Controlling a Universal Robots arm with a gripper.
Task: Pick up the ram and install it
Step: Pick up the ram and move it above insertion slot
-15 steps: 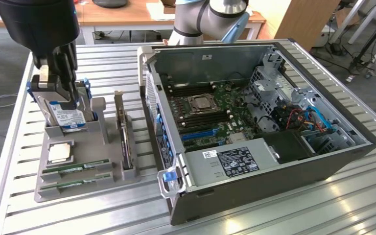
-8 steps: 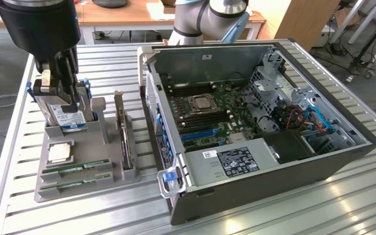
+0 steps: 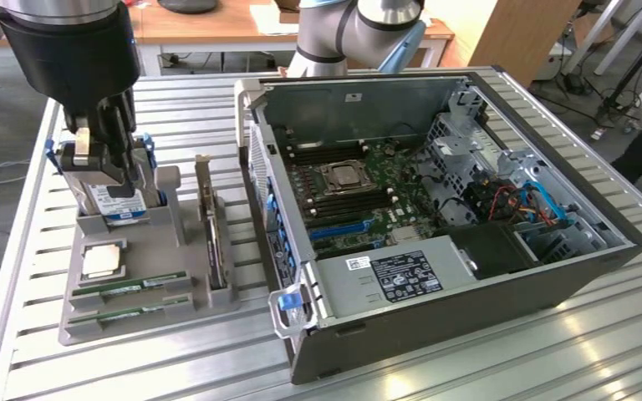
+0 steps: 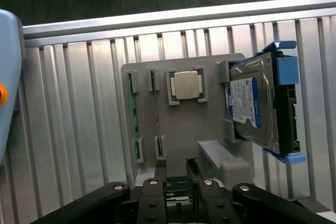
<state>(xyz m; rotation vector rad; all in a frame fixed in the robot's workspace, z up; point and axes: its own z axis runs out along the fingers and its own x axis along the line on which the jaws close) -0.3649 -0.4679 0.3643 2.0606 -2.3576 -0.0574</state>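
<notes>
Two ram sticks, narrow and green, lie in slots at the front of a grey parts tray (image 3: 87, 327): one ram stick (image 3: 131, 286) behind, the other (image 3: 129, 314) in front of it. In the wrist view one ram stick (image 4: 133, 114) shows its green edge, and a second (image 4: 156, 114) is seen thin, edge-on. My gripper (image 3: 107, 163) hangs over the tray's rear, beside the hard drive and well back from the ram. It is open, and its black fingers (image 4: 159, 179) hold nothing.
The tray also carries a hard drive (image 4: 254, 103) with blue rails, a square silver processor (image 4: 186, 85) and an upright expansion card (image 3: 208, 234). An open computer case (image 3: 444, 326) lies on the exterior view's right, its motherboard (image 3: 354, 196) exposed. Everything rests on a slatted metal table (image 4: 73, 129).
</notes>
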